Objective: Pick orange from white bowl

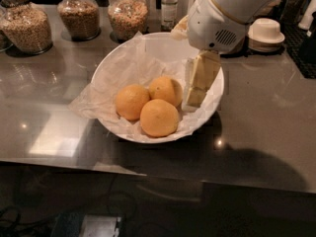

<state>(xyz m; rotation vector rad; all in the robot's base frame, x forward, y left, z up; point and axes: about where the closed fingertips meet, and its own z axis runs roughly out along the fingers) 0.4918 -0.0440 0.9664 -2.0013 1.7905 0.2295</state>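
Note:
Three oranges lie close together in the white bowl (114,58), which is lined with crumpled white paper: one on the left (132,101), one at the back (166,90) and one in front (159,117). My gripper (195,92), cream-coloured under a white wrist housing (217,21), points down above the right side of the bowl. Its tip is just to the right of the back orange, above the paper. It holds nothing that I can see.
Three glass jars of grains (27,26) (79,14) (127,14) and a bottle (169,6) stand along the back of the dark counter (266,112). Small stacked white bowls (265,31) sit at the back right. The counter's front edge runs below the bowl.

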